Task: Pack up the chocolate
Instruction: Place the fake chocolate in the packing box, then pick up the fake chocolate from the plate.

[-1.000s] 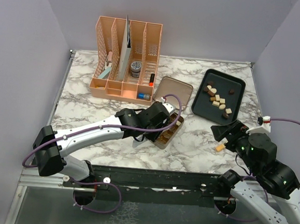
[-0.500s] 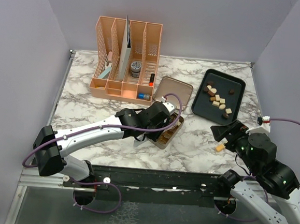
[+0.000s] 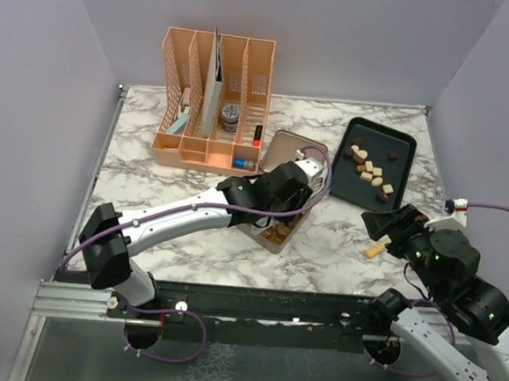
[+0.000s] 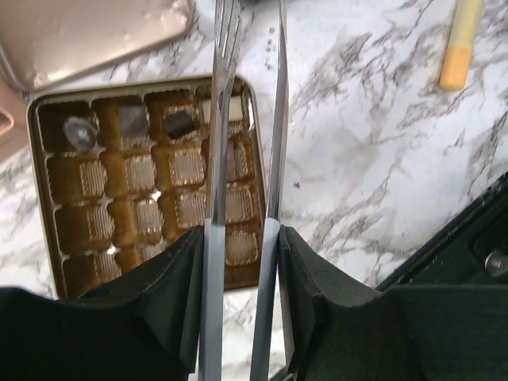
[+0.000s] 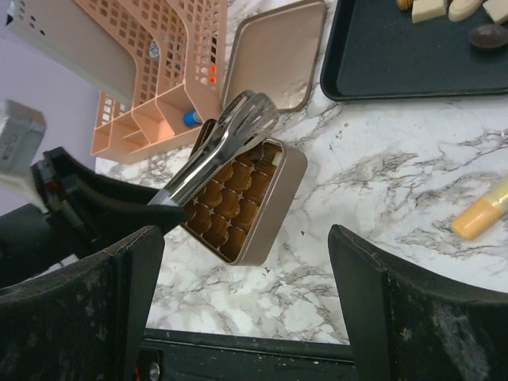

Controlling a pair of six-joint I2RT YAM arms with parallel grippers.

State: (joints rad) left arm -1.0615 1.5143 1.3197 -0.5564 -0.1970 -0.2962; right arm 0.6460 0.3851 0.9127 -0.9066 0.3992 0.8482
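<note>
Empty-looking tongs (image 4: 221,119) are clamped in the left gripper (image 4: 242,262) over the gold tin (image 5: 279,202) at centre; the right gripper (image 5: 246,278) is held open, lower right. The chocolate (image 3: 368,170) on the upper-right tray (image 3: 399,145) is judged due for fetching next, few pieces being packed.

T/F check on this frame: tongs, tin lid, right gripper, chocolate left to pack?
1. The left gripper holds metal tongs over the gold tin. True.
2. The tin is closed. False: its lid lies off, beside it.
3. The right gripper is open and empty. True.
4. All the chocolate is packed. False: several chocolate pieces lie on the black tray.
</note>
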